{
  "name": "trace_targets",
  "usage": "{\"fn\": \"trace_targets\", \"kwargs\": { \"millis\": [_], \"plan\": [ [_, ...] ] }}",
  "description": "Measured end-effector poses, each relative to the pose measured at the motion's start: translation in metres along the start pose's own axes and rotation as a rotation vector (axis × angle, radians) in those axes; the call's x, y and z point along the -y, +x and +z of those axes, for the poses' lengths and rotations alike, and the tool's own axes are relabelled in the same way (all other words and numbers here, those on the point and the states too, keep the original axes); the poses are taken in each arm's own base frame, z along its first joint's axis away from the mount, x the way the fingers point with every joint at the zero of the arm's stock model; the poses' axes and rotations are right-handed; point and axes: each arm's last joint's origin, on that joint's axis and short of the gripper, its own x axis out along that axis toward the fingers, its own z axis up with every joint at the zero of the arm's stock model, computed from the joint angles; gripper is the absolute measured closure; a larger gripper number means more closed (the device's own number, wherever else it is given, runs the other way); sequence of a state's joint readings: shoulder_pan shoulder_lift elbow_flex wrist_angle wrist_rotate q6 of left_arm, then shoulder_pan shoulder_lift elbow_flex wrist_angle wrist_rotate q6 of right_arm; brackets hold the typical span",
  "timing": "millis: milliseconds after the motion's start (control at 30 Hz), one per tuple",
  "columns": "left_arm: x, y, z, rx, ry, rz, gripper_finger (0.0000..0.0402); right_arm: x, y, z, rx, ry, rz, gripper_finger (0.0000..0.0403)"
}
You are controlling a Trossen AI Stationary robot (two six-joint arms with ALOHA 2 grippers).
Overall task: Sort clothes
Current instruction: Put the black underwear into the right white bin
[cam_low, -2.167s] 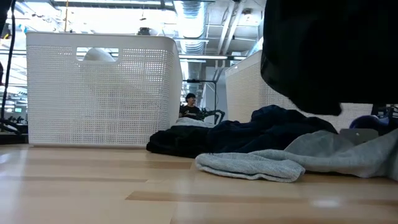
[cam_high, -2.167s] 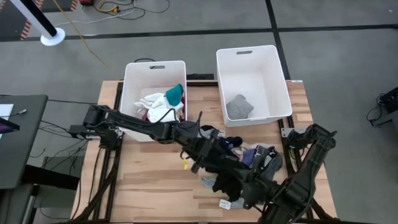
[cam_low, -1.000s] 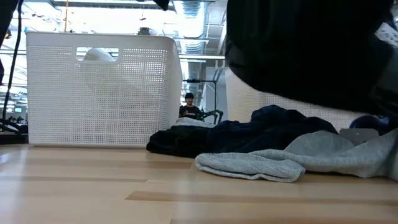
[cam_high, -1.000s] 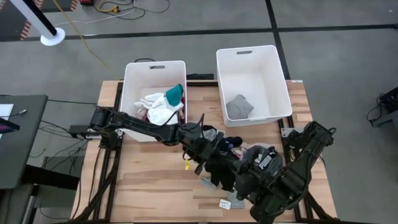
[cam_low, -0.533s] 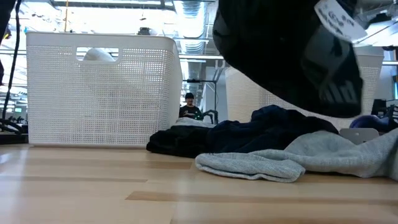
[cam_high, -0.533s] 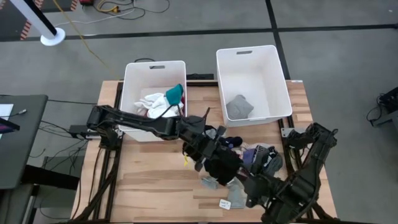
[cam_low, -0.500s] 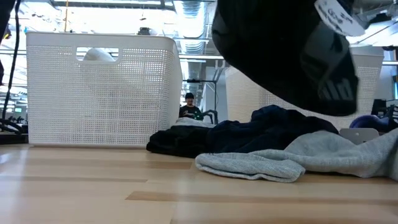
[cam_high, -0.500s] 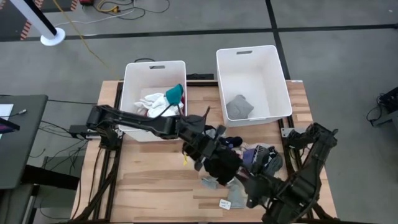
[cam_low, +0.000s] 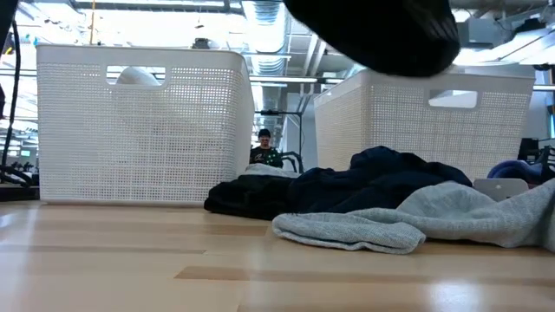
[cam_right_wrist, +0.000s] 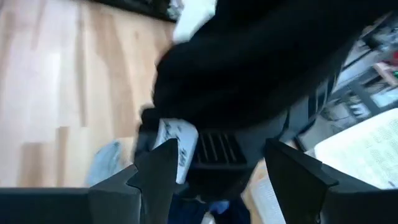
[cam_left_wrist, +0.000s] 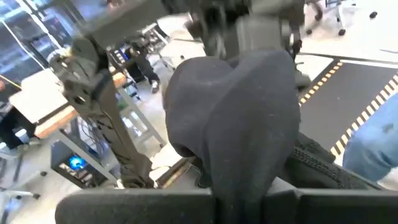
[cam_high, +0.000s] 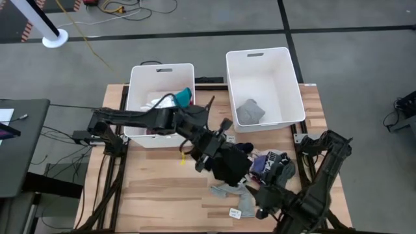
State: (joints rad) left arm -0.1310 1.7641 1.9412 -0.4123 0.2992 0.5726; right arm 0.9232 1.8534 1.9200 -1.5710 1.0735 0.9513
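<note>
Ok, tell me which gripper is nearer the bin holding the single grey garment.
Left. The left gripper, shut on a black garment, hangs over the table just in front of that bin. The right gripper, fingers apart, sits farther from that bin, toward the table's front edge.

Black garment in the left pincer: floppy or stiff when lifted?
Likely floppy: the black garment hangs bunched from the shut left pincer, folding over itself in the left wrist view. Probably light: one pinch carries it clear of the table. It may snag the pile of clothes beside it.

The left gripper [cam_high: 218, 153] holds a black garment [cam_high: 233, 166] above the clothes pile [cam_high: 270, 166] on the table [cam_high: 156, 188].
</note>
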Motion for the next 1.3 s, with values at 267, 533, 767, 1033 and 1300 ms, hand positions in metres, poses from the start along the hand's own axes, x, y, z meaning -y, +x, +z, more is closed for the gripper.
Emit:
{"fn": "trace_targets", "kwargs": {
  "millis": [267,533,767,1033,1300],
  "plan": [
    [-0.018,-0.027,0.025,0.039,-0.036,-0.005,0.0401,-0.002,0.004,-0.002,0.154,0.024,-0.116,0.0148],
    [-0.037,-0.043,0.022,0.076,-0.128,-0.058,0.0401,0.001,0.011,0.004,0.227,0.047,-0.184,0.0148],
    [-0.037,-0.045,0.016,0.051,-0.14,-0.104,0.0401,0.008,0.025,0.01,0.232,0.047,-0.245,0.0143],
    [-0.034,-0.045,0.016,0.071,-0.141,-0.175,0.0401,0.021,0.047,0.019,0.228,0.069,-0.335,0.0119],
    [-0.037,-0.047,0.011,0.068,-0.119,-0.189,0.0401,0.023,0.062,0.029,0.211,0.063,-0.363,0.0115]
  ]
}}
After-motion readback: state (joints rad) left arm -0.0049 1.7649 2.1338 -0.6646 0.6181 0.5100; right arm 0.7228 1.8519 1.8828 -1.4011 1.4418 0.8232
